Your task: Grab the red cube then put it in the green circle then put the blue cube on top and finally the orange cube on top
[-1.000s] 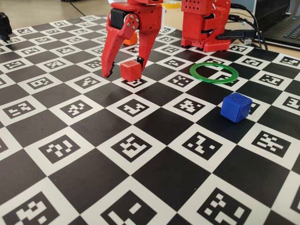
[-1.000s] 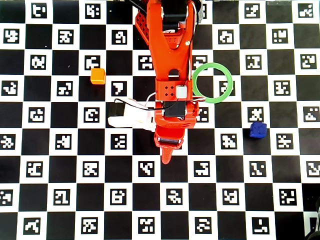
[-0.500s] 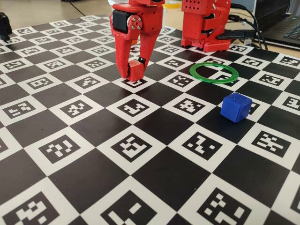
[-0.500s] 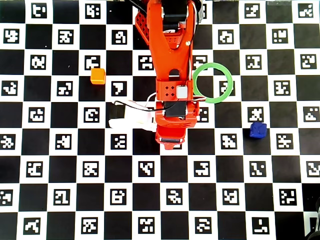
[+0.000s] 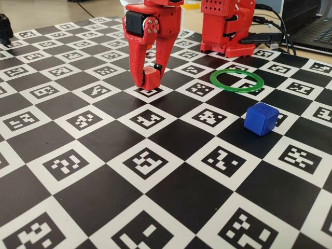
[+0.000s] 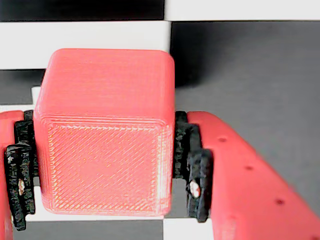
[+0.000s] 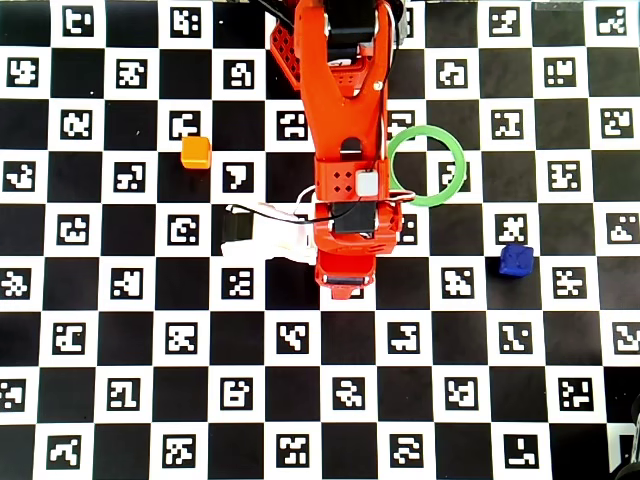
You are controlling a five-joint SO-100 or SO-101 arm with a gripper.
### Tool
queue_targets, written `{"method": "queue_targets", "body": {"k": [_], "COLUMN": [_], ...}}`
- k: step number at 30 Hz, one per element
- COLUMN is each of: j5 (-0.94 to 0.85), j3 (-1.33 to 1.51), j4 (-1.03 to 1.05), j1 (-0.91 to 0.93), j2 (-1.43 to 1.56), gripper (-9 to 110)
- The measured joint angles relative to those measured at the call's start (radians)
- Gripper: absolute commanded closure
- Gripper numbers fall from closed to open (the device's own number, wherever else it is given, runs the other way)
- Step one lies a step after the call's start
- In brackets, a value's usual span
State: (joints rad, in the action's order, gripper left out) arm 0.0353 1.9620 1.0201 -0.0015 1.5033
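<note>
Overhead view: black-and-white checkered marker board (image 7: pixel 100 330); thin flat green ring (image 7: pixel 427 166) as landmark. Left of it, red two-finger gripper (image 5: pixel 146 79) clamped on small matte red plastic cube (image 6: pixel 105 135). Farther left, bright orange cube (image 7: pixel 196 152). Lower right, deep-blue cube (image 7: pixel 516 260)

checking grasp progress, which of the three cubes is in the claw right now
The red cube, clamped between the claw fingers. The blue cube and orange cube sit free on the board.
</note>
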Motion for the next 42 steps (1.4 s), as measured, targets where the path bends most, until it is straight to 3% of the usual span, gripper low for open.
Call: {"method": "queue_targets", "body": {"k": [15,28,42], "j5": [0.147,0.287,0.515], "j3": [0.0,0.106,0.284], "j4": [0.299,0.339,0.354], "j1": [0.0,-0.081,-0.377], "j2": [0.35,0.581,0.664], "gripper": [97,99,99]}}
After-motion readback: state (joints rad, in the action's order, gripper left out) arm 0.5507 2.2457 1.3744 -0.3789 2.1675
